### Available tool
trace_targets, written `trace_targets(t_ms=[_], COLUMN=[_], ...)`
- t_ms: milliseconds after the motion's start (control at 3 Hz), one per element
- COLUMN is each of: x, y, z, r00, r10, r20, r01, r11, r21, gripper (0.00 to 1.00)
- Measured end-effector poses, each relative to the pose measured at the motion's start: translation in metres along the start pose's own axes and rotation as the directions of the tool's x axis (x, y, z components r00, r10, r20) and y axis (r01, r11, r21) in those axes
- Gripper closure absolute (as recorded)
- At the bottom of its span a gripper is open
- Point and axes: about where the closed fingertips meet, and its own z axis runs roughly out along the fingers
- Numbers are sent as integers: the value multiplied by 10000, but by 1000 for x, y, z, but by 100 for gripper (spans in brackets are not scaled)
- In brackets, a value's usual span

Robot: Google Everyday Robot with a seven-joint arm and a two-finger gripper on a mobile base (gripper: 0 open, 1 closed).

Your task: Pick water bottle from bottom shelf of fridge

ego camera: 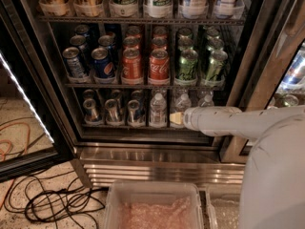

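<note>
The end effector [177,119] is hovering at the fridge's [143,168] bottom shelf [119,126] with the water bottle [182,100] just behind its tip (wide or narrow, I cannot tell), so I'm wanting it centring there, sparing the neighbouring bottle [158,109] to its left.

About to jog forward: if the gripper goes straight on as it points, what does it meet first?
Probably the water bottle standing just ahead of the gripper on the bottom shelf; depth is unclear, so it could pass in front.
</note>
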Motion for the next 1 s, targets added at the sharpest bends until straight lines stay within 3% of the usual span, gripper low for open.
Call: trace_targets(t_ms=[1000], x=[-36], y=[6], z=[12], r00=[9982], r10=[-197], r20=[574], r01=[202], r11=[9998], r21=[-65], gripper=[35])
